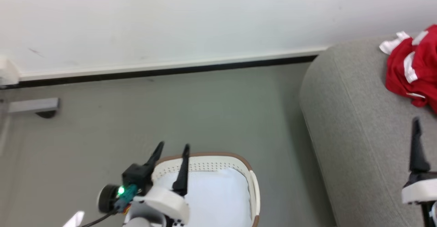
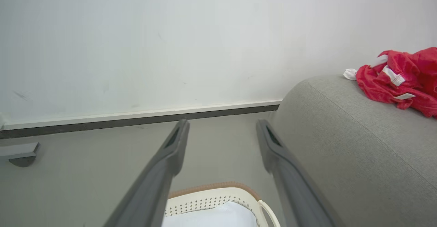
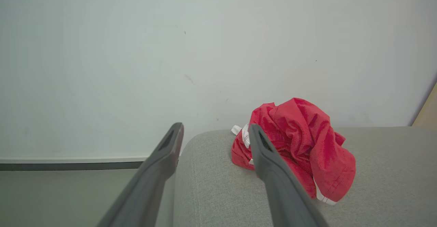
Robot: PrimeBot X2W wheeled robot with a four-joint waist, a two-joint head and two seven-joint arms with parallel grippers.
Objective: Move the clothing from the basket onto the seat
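A heap of red clothing (image 1: 411, 66) with white trim lies on top of the grey seat (image 1: 358, 124), on its rounded arm. My right gripper (image 3: 215, 129) is open and empty, a little short of the clothing (image 3: 300, 141) and above the seat (image 3: 218, 186); one of its fingers (image 1: 416, 152) rises at the right edge of the head view. My left gripper (image 1: 172, 150) hangs open and empty over the far rim of the basket (image 1: 208, 156). The left wrist view shows that gripper (image 2: 222, 124), the basket (image 2: 218, 194), the seat (image 2: 344, 141) and the clothing (image 2: 403, 80).
A plain white pillow-like cloth (image 1: 215, 193) lies inside the basket. Grey floor (image 1: 205, 111) runs between the basket and a white wall with a dark baseboard (image 1: 170, 70). A small grey bracket-like piece (image 1: 34, 105) sits by the wall at the left.
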